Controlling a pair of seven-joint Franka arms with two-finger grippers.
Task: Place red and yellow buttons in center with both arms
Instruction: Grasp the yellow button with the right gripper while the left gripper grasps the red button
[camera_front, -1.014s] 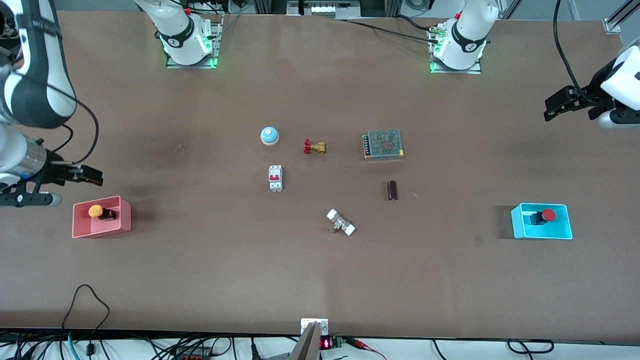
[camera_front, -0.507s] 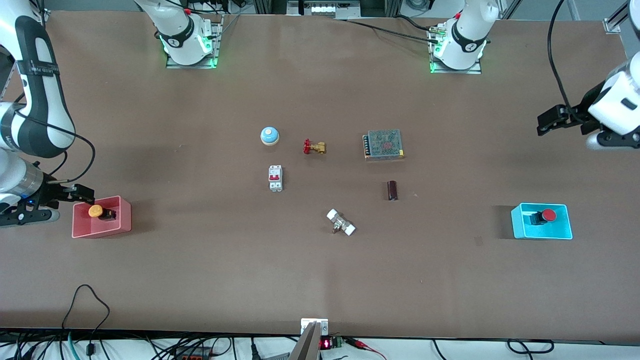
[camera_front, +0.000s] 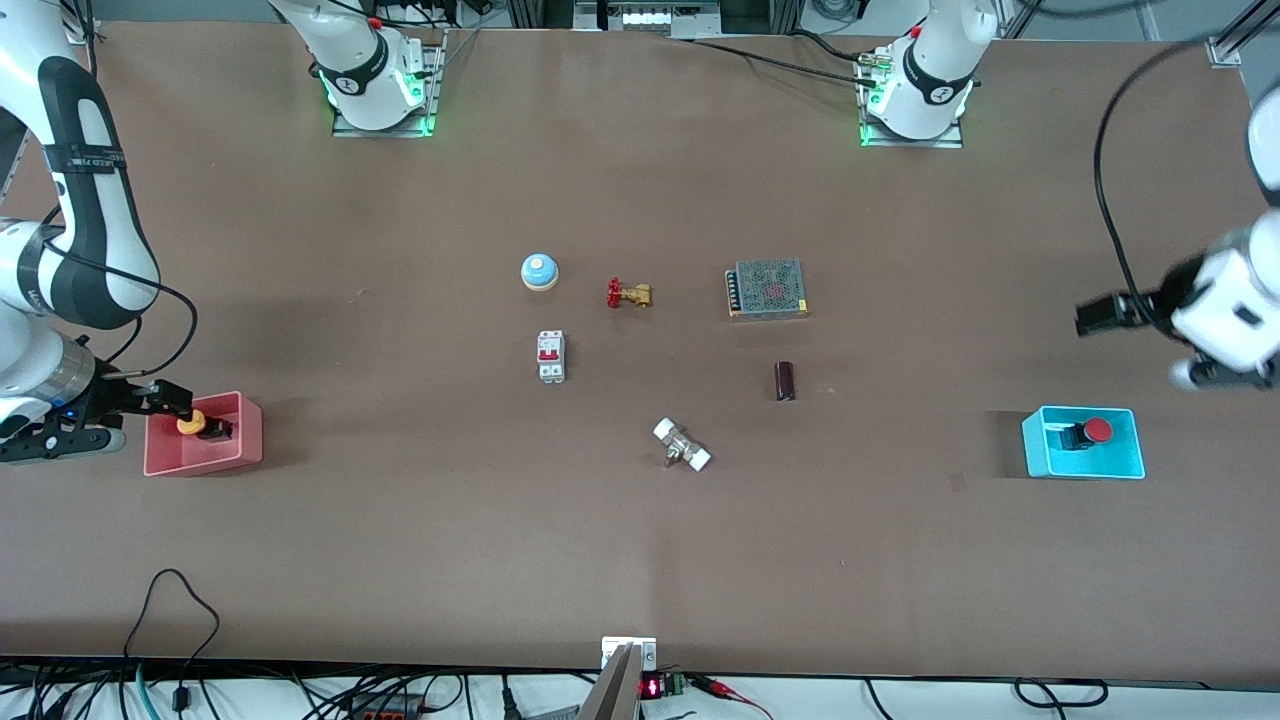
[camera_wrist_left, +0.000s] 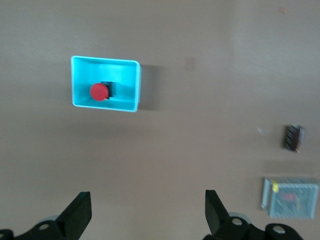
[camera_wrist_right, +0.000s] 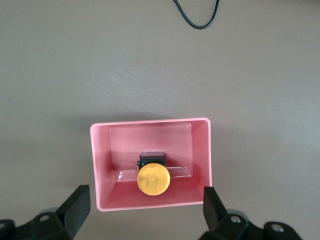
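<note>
The yellow button (camera_front: 190, 424) lies in the pink bin (camera_front: 205, 458) at the right arm's end of the table. My right gripper (camera_front: 172, 398) is open, well above the bin's edge. In the right wrist view the yellow button (camera_wrist_right: 153, 179) and the pink bin (camera_wrist_right: 200, 150) lie just ahead of the open right gripper (camera_wrist_right: 146, 210). The red button (camera_front: 1098, 431) lies in the cyan bin (camera_front: 1085, 468) at the left arm's end. My left gripper (camera_front: 1092, 317) is open over bare tabletop beside that bin. The left wrist view shows the red button (camera_wrist_left: 99, 92), the cyan bin (camera_wrist_left: 131, 106) and the left gripper (camera_wrist_left: 146, 215).
At the table's center lie a blue dome bell (camera_front: 539, 271), a brass valve (camera_front: 628, 294), a white circuit breaker (camera_front: 551, 356), a mesh-covered power supply (camera_front: 767, 289), a dark cylinder (camera_front: 785, 381) and a white-ended fitting (camera_front: 682, 445). A black cable (camera_front: 170, 600) loops near the front edge.
My right gripper has come down toward the pink bin. My left gripper has moved toward the cyan bin. Both buttons stay in their bins.
</note>
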